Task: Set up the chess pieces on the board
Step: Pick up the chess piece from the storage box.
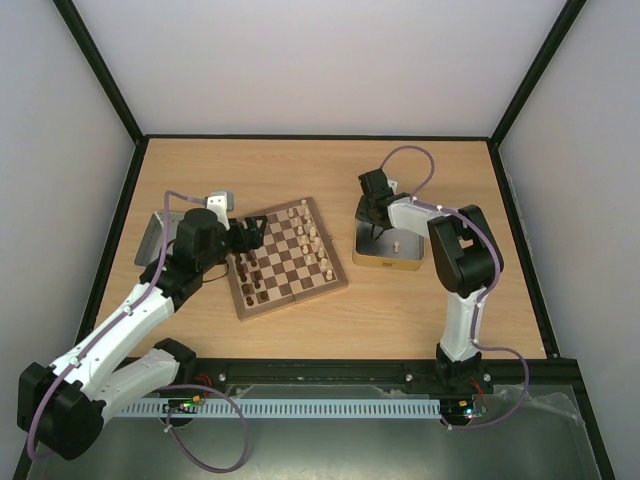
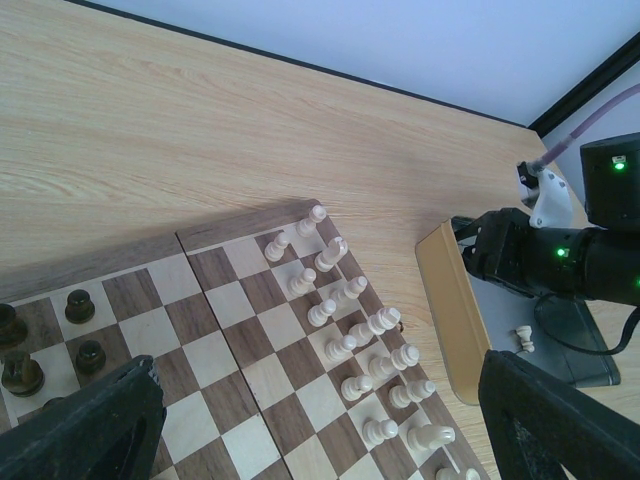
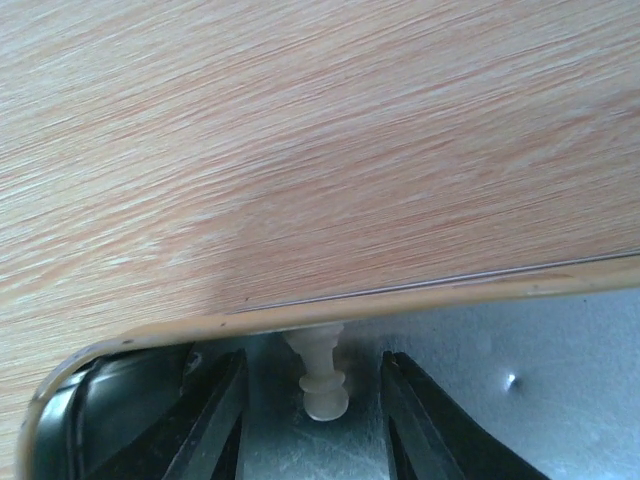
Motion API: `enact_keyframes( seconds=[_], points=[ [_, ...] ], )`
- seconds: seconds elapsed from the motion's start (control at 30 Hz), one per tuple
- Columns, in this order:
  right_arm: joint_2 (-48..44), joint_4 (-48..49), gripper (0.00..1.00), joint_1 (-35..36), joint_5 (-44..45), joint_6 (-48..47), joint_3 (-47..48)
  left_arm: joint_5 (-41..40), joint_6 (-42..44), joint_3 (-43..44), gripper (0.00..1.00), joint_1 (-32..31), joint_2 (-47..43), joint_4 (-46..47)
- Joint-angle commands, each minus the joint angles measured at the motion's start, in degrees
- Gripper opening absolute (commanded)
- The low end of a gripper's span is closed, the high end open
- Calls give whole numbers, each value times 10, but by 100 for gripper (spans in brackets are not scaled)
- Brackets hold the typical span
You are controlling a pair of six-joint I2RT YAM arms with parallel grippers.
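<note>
Right hand (image 3: pixel 314 358) part-open astride one of two cream pieces (image 3: pixel 320 385) inside a gold-rimmed metal tin (image 3: pixel 420 292). A gap shows between the piece and each of the fingers (image 3: pixel 215 420), so nothing is gripped. The piece lies close against the tin's wall, near a rounded corner, its knobbed head towards the wrist camera.

From overhead, the right hand (image 1: pixel 375 225) reaches down into the tin (image 1: pixel 390 262), which sits at 3 o'clock from the board (image 1: pixel 288 262). A strip of bare surface (image 1: pixel 400 310) lies between tin and board. The tin's wall rises between the piece and the board.

The left hand (image 1: pixel 247 238) hovers at the board's 10 o'clock edge. Its wrist view shows the left hand (image 2: pixel 320 370) with fingers (image 2: pixel 90 420) spread wide and nothing between them.

The board lies turned out of square with the surface. It has dark and cream checks inside a mid-brown border. Pale cream pieces (image 2: pixel 350 345) stand upright in two crowded rows along the side nearest the tin. Dark brown pieces (image 2: pixel 80 305) stand along the opposite side, beneath the left hand. A second metal tin (image 1: pixel 148 243) lies at the board's 9 o'clock, partly hidden behind the left arm (image 1: pixel 130 320).
</note>
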Motion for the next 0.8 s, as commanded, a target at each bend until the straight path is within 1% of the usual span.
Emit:
enact_keyframes(
  seconds=[0.0, 0.1, 0.33, 0.4, 0.47, 0.6, 0.67, 0.77],
  points=[
    [17, 7, 34, 4, 33, 5, 17, 3, 2, 4, 87, 3, -4, 6],
    [25, 2, 30, 4, 39, -2, 16, 5, 2, 3, 87, 3, -2, 7],
    [26, -1, 8, 5, 26, -16, 11, 7, 1, 3, 87, 3, -3, 8],
    [21, -8, 3, 4, 10, -28, 14, 7, 1, 3, 88, 3, -3, 8],
    [15, -28, 2, 4, -15, -40, 21, 9, 0, 3, 87, 3, -3, 7],
    [-25, -91, 2, 2, -94, -47, 28, 19, -5, 3, 87, 3, -1, 7],
    [-50, -118, 2, 1, -121, -42, 21, 26, -8, 4, 87, 3, 1, 10],
    [-100, -128, 2, -2, -143, -37, -9, 43, -15, 5, 87, 3, 9, 15]
  ],
)
